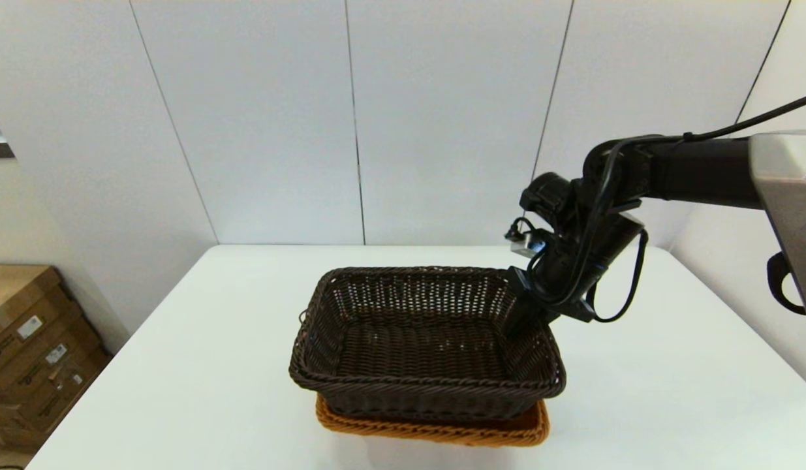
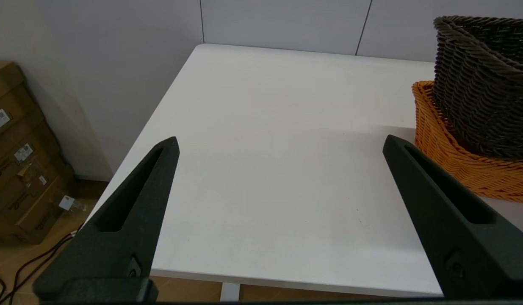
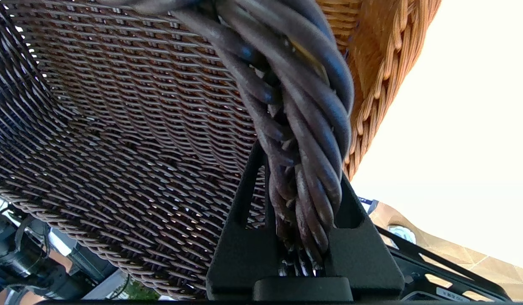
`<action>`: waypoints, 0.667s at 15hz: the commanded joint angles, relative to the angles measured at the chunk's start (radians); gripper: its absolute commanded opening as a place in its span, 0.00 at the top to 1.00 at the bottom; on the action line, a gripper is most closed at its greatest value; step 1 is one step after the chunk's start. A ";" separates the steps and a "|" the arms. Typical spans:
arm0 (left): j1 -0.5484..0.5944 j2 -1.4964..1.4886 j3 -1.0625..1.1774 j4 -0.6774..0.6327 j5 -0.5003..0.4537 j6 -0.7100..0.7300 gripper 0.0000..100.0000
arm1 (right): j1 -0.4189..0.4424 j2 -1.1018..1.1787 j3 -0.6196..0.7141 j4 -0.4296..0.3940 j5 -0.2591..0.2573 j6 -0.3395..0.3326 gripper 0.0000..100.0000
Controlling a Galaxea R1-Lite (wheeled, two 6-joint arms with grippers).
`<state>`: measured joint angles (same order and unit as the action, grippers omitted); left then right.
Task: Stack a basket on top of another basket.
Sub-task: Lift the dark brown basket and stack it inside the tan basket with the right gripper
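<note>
At nine o'clock, off the surface (image 1: pixel 181 365), the left end effector (image 2: pixel 280 142) idles with fingers spread wide, holding nothing. At centre the dark brown basket (image 1: pixel 422 339) sits tilted in the orange-tan basket (image 1: pixel 435 429), whose rim shows at six o'clock. At three o'clock the right end effector (image 1: pixel 521 320) is clamped on the dark basket's braided rim (image 3: pixel 303 140). To finish well, I judge: level the dark basket, seat it squarely, then let go and lift straight away.

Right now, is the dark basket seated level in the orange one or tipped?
Tipped, not fully seated. The dark basket sits partly in the orange basket, right side raised; the right gripper is clamped on its rim.
</note>
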<state>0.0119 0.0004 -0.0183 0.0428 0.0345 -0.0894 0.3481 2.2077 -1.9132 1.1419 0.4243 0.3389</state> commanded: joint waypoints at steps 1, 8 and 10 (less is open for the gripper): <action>0.000 -0.002 0.000 0.000 0.001 -0.001 0.00 | -0.008 0.015 0.000 0.007 0.004 -0.014 1.00; 0.000 -0.002 0.000 0.000 0.001 -0.001 0.00 | -0.052 0.029 0.003 0.009 -0.002 -0.034 1.00; 0.000 -0.002 0.000 0.000 0.001 0.000 0.00 | -0.063 0.044 0.003 0.009 -0.007 -0.040 1.00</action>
<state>0.0119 0.0004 -0.0183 0.0423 0.0349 -0.0885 0.2928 2.2385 -1.9104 1.1440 0.4174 0.3000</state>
